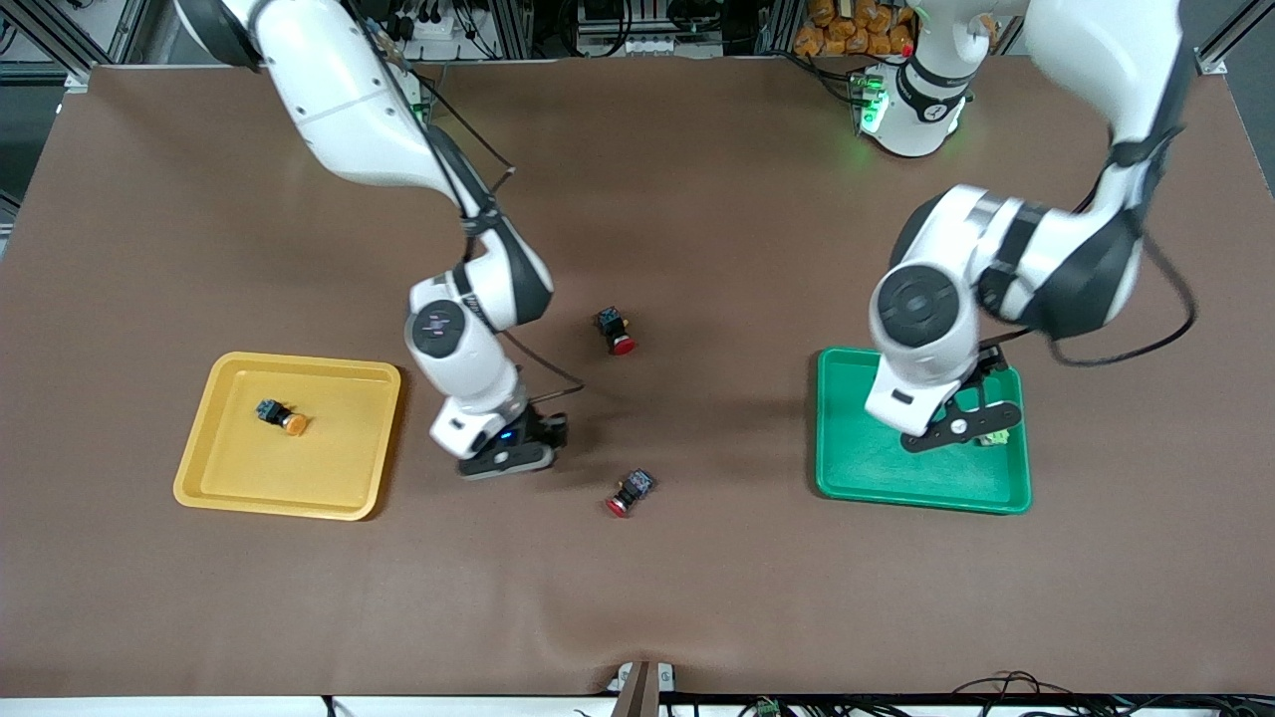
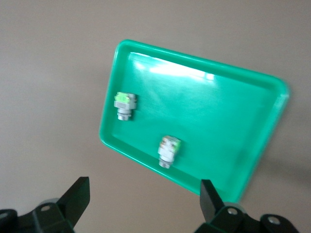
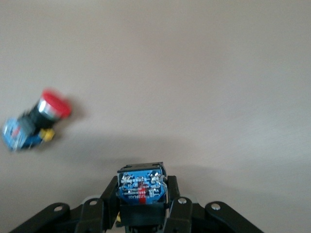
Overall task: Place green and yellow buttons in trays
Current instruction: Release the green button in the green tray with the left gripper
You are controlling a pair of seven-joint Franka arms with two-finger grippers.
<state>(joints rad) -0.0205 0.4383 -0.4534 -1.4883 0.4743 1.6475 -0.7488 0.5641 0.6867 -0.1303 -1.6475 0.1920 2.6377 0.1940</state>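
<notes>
red-capped switches [image 1: 618,331] flanking mid-table, bare cloth [image 1: 697,607] around

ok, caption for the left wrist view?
Open left claw above green tray holding two green buttons.

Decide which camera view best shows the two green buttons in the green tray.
The left wrist view: both green buttons lie unobstructed in the green tray, apart from each other, below the open left hand. The front view shows only a sliver of one beside that hand; the right wrist view shows neither.

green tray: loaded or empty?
Loaded. Two green buttons lie in the green tray; the open left gripper is above it.
</notes>
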